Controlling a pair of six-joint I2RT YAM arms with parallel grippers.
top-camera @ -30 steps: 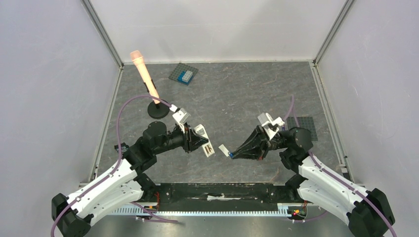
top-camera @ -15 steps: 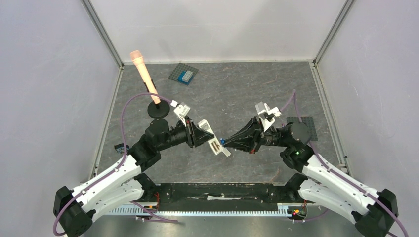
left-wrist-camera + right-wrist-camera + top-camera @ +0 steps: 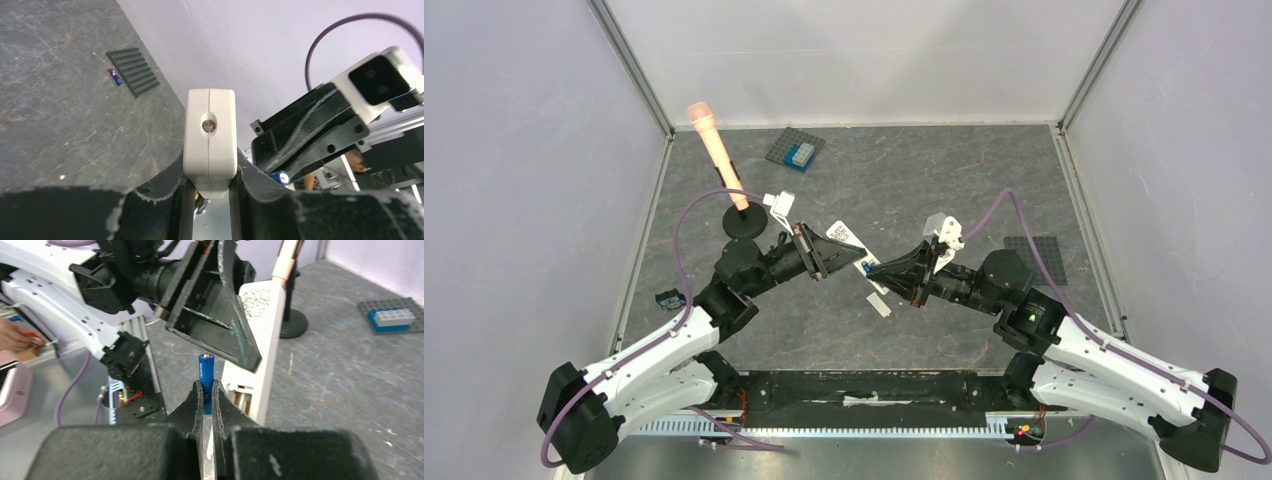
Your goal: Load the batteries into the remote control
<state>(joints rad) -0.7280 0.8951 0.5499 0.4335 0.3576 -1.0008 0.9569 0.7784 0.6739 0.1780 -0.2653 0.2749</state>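
My left gripper (image 3: 829,256) is shut on the white remote control (image 3: 851,248) and holds it above the table. In the left wrist view the remote's end (image 3: 210,132) sits clamped between my fingers. My right gripper (image 3: 873,270) is shut on a blue battery (image 3: 206,374), which stands upright between its fingers beside the remote's (image 3: 260,335) open battery bay (image 3: 244,392). That battery's silvery end also shows in the left wrist view (image 3: 280,176). A second small battery (image 3: 115,76) lies on the table beside a dark studded plate (image 3: 134,71).
A short white strip (image 3: 879,303) lies on the table under the grippers. A peach cylinder on a black stand (image 3: 746,222) stands at the back left. A grey studded plate with a light-blue block (image 3: 796,151) lies at the back. A small dark object (image 3: 667,299) lies at the left edge.
Both arms have swung in towards the middle and away from the bases. The remote and the held battery have come together; the white strip now lies uncovered below them.
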